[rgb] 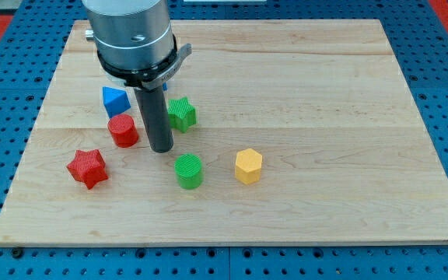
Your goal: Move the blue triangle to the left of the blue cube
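Now my tip (161, 148) rests among seven visible blocks on the wooden worktop (325, 117).

Nearest lie the red star (87, 168), green cylinder (189, 171) and yellow hexagon (248, 166); then the red cylinder (123, 131), just left of the tip. Farther sit the green star (181, 113) and blue triangle (114, 101). A bit of the blue cube shows behind the tool. The tool is a plain rod, gripping nothing.
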You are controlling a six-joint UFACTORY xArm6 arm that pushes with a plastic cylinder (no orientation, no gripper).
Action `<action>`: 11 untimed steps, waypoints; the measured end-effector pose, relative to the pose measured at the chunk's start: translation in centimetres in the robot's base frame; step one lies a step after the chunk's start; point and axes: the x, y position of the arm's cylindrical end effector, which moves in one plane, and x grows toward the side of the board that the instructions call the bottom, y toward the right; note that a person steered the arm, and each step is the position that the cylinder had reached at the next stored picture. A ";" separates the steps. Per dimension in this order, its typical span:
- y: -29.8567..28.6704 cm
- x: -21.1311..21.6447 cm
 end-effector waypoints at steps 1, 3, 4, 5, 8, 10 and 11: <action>-6.2 -0.3; -1.7 -0.3; -3.3 -2.4; -6.9 -3.8; -6.4 -5.8; -6.8 -8.4; -8.5 -10.4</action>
